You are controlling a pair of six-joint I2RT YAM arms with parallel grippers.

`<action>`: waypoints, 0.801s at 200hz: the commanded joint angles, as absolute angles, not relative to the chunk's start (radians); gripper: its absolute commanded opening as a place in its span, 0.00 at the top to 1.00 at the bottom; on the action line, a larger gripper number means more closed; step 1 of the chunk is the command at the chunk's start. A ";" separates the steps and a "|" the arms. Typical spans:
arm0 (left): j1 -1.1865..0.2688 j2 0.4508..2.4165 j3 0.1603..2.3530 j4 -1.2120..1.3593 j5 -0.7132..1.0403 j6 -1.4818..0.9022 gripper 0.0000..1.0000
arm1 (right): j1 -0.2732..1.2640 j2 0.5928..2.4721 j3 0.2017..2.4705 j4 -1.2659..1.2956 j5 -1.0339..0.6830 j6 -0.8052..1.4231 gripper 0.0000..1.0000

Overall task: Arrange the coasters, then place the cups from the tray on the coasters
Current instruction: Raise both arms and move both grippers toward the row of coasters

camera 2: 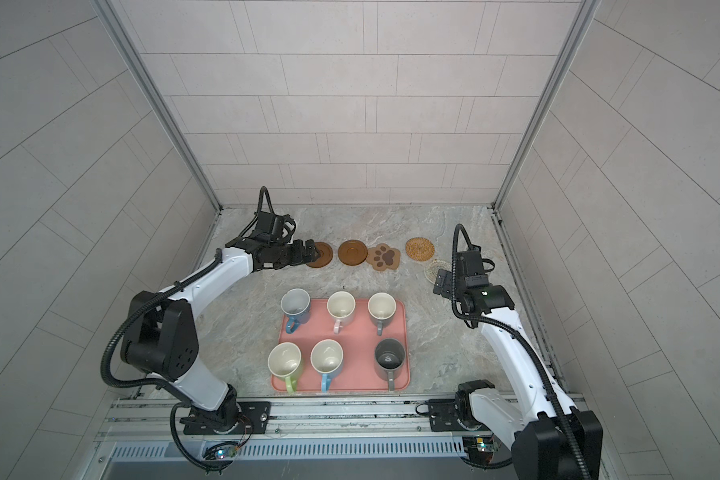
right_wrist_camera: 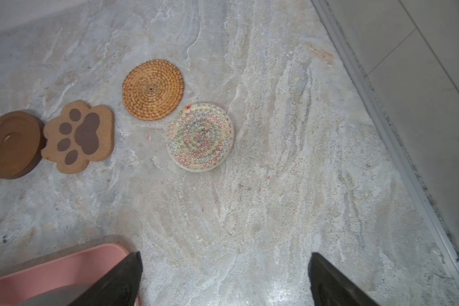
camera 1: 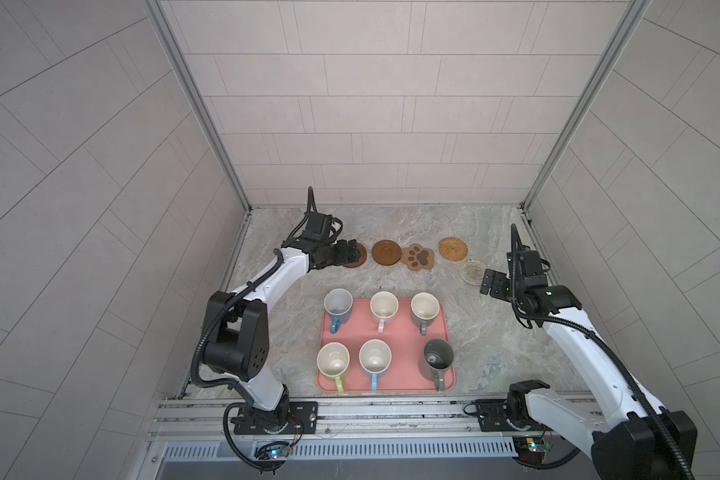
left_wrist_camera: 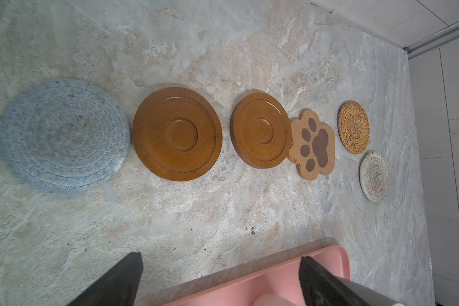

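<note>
Top views both show the salmon-pink tray [camera 1: 406,357] nearest the front edge of the marbled tabletop [camera 1: 483,345], between the two arm bases. All six cups stand upright on it in two rows of three, handles turned toward the front. The near row, left to right, has the yellow-green cup [camera 1: 333,360], the light blue cup [camera 1: 375,357] and the taller dark grey cup [camera 1: 436,360]. Behind them stand the blue cup [camera 1: 337,305], the pale pink cup [camera 1: 384,307] and the grey cup [camera 1: 425,310].

Past the tray's far right corner, the right fingers [camera 1: 488,282] hang spread wide with nothing between them, just beside the pale beige woven coaster [camera 1: 470,272]. That coaster lies flat just beside the golden rattan coaster [camera 1: 453,248], a little nearer the front than it.

Farther back the other coasters lie flat in a line across the tabletop. Leftward from the rattan one comes the paw-shaped coaster [camera 1: 420,257], touching the right wooden disc [camera 1: 386,252]. After a small gap comes the left wooden disc [camera 1: 361,258], partly covered in both top views by the left fingers [camera 1: 352,249], which are released, wide apart and holding nothing. The left wrist view shows the grey-blue crochet coaster [left_wrist_camera: 62,136] just beside that disc, on the side away from the paw, not touching it. In both top views the left arm hides it
</note>
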State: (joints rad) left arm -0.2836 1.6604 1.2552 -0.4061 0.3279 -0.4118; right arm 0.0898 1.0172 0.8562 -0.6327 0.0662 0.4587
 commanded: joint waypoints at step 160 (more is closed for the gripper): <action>-0.342 2.095 1.626 -0.525 0.253 -0.475 0.00 | 0.167 1.289 0.973 -0.529 -0.315 0.357 0.00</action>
State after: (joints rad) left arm -0.3344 2.0644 1.5913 -0.4816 0.2844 -0.4656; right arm 0.1486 1.2724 0.9333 -0.5266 -0.3260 0.3698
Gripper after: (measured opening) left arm 0.999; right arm 0.995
